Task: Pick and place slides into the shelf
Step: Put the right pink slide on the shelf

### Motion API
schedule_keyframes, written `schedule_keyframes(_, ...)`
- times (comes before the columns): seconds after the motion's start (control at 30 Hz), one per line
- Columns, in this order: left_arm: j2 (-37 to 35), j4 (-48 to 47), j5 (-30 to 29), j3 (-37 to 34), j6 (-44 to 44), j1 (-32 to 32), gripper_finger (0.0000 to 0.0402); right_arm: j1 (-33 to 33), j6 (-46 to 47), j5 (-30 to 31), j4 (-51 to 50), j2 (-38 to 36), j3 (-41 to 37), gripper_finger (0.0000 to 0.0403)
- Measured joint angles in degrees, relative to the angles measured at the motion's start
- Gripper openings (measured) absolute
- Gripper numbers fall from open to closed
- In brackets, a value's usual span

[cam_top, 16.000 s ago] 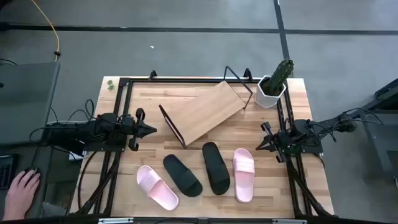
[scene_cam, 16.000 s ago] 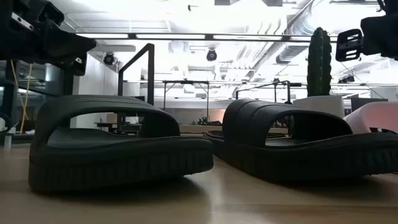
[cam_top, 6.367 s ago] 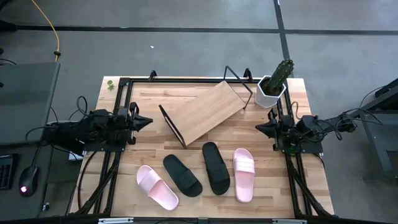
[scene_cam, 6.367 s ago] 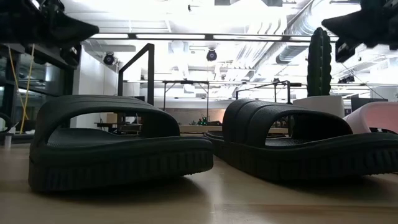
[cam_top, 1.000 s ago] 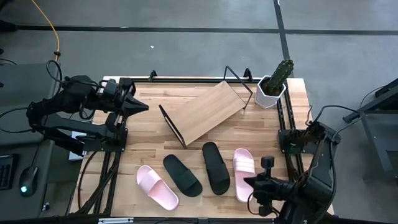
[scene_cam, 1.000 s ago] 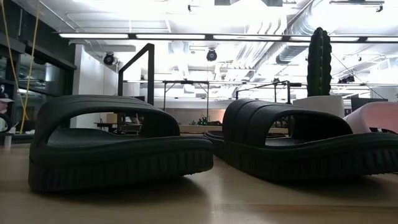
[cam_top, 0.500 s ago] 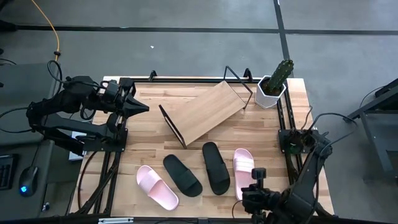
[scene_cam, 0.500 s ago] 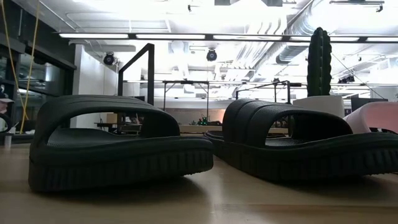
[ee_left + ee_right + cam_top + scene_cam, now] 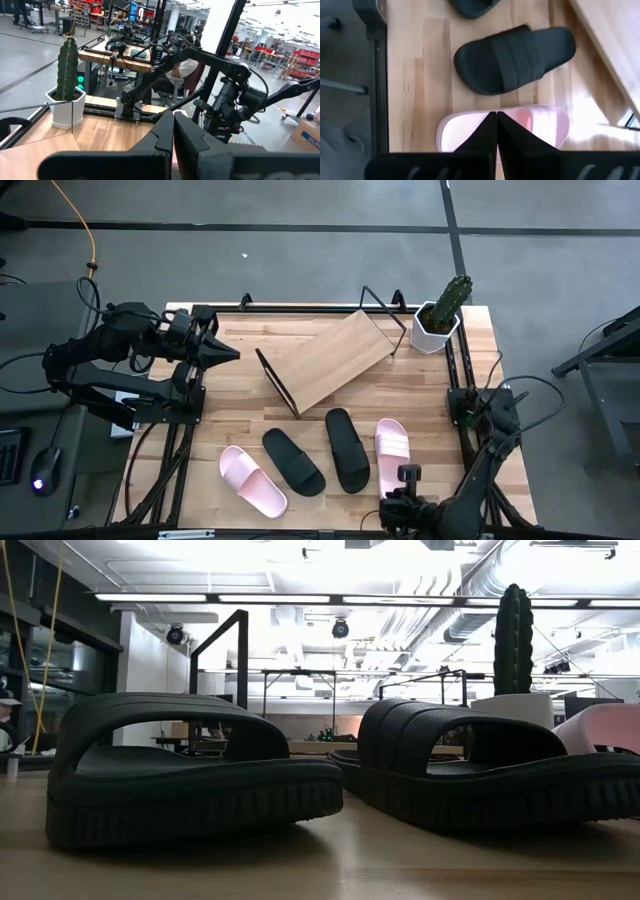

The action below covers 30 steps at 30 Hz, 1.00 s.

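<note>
Four slides lie sole-down in a row near the table's near edge: a pink one [image 9: 252, 480], two black ones [image 9: 293, 461] [image 9: 347, 448], and a second pink one [image 9: 392, 460]. The shelf [image 9: 325, 360], a slanted light-wood board on a black wire frame, stands behind them at mid-table. My right gripper [image 9: 405, 478] hangs at the near edge and points down, shut. In the right wrist view its tips [image 9: 496, 115] are over the right pink slide [image 9: 530, 125], with a black slide [image 9: 515, 57] beyond. My left gripper [image 9: 232, 354] is shut and raised at the far left.
A cactus in a white pot [image 9: 440, 315] stands at the far right corner, beside the shelf. Black frame rails [image 9: 190, 410] run along the table's left and right sides. Bare wood lies between the shelf and the row of slides. The low view shows the black slides [image 9: 190, 770] close up.
My right arm has swung toward the table's near edge and a little to the left. It has carried its shut gripper from beside the right pink slide's far end to over its near end. The slides have stayed put, but the left arm has risen.
</note>
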Motion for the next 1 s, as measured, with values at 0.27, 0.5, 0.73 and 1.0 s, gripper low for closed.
schedule_keyframes(0.27, 0.00, -1.20, 0.00, 0.00, 0.20, 0.00, 0.0001, 0.00, -0.24, -0.34, 0.00, 4.96, 0.00, 0.0000)
schedule_keyframes(0.5, 0.01, -1.27, 0.00, 0.00, 0.46, 0.02, 0.0001, 0.00, 1.12, 1.56, 0.12, 6.82, -0.99, 0.0000)
schedule_keyframes(0.73, -0.01, -3.05, 0.00, 0.00, 0.68, 0.01, 0.0001, 0.01, 5.06, -0.88, -0.02, 6.84, -9.00, 0.0000)
schedule_keyframes(1.0, -0.01, -4.58, -1.00, 0.00, 1.78, 0.01, 0.0001, 0.00, 9.34, -1.53, -0.04, 6.87, -19.14, 0.0000)
